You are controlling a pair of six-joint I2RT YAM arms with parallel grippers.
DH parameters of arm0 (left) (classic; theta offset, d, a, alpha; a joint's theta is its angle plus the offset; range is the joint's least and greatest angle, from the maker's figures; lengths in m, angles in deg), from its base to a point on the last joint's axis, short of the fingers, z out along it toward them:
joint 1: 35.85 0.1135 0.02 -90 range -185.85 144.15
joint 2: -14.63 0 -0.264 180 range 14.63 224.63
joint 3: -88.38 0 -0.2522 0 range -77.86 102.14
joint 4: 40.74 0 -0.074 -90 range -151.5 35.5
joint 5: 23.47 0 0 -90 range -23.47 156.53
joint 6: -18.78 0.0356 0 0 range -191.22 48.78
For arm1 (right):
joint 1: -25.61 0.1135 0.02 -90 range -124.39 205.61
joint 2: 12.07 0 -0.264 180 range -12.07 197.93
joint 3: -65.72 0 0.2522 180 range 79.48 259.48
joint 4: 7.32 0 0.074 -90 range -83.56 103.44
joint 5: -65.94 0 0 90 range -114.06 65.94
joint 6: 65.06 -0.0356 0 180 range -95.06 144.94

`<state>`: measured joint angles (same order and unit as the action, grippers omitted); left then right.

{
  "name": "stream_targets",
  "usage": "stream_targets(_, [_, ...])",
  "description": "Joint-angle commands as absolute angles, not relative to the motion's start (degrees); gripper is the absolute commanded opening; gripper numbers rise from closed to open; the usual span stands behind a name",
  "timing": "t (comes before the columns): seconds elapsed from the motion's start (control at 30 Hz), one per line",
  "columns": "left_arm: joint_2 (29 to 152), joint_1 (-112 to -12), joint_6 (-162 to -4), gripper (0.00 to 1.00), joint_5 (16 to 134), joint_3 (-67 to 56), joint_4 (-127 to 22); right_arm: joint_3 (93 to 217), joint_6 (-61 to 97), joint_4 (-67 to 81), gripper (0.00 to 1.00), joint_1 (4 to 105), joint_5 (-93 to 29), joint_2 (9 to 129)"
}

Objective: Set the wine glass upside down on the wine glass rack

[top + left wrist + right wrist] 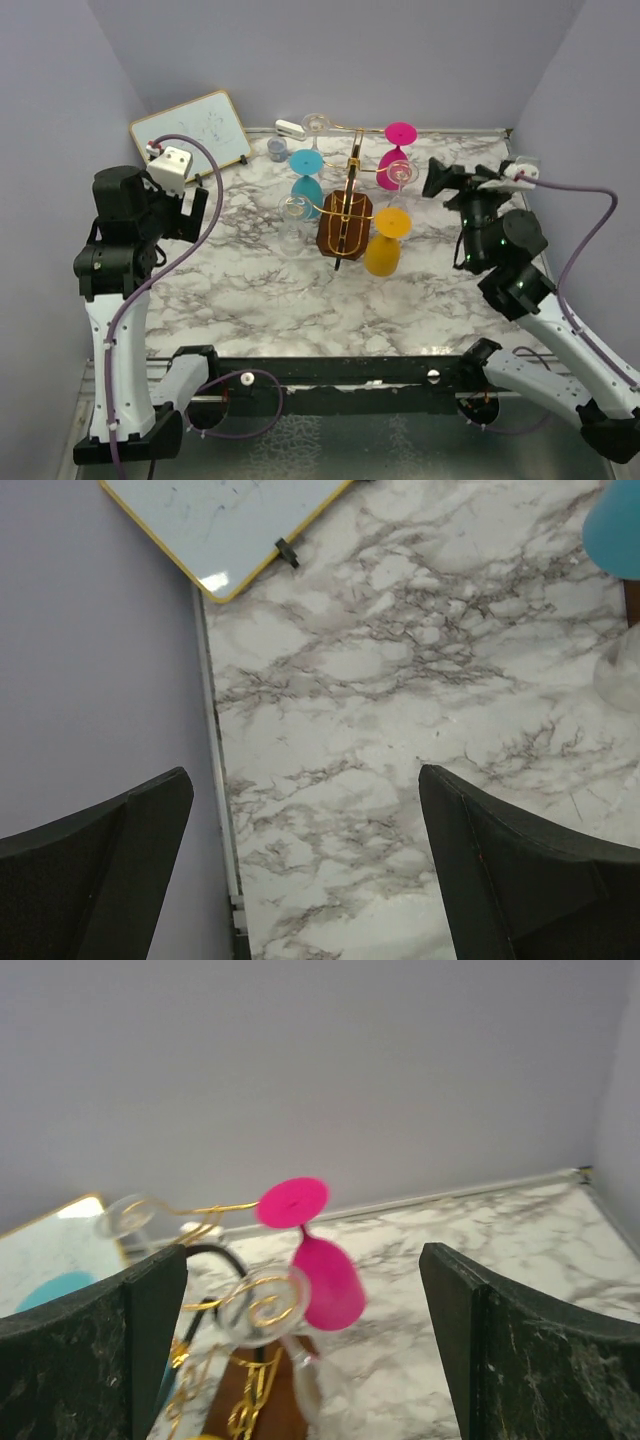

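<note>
The wine glass rack (345,215) is a gold wire stand on a brown wooden block in the middle of the marble table. Teal (306,180), magenta (397,150) and yellow (385,245) glasses hang upside down on it, along with clear ones. In the right wrist view a clear wine glass (262,1305) hangs by its foot on a gold scroll arm, beside the magenta glass (325,1280). My right gripper (440,180) is open and empty just right of the rack, facing it (303,1340). My left gripper (198,205) is open and empty over the table's left edge (305,880).
A yellow-framed whiteboard (190,130) leans at the back left and shows in the left wrist view (220,520). A small grey cup (276,148) and a white object (290,128) stand at the back wall. Grey walls close in both sides.
</note>
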<state>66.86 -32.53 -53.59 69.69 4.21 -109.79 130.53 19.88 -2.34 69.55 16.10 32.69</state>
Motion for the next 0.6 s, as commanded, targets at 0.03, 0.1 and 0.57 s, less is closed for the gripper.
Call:
stream_targets(0.03, [70.78, -32.13, -55.18, 0.99, 75.82, 7.21, -115.03, 141.53, 0.96, 13.99, 1.0, 41.13, -7.51, 41.57])
stream_targets(0.1, [72.51, -32.15, -55.45, 0.99, 76.65, 8.2, -114.05, 142.18, -6.47, 15.61, 1.0, 27.64, -22.39, 44.79])
stream_targets(0.57, [78.36, -32.2, -71.21, 0.99, 59.46, 7.86, -97.7, 131.86, -21.69, 21.77, 1.0, 15.11, -30.79, 51.18])
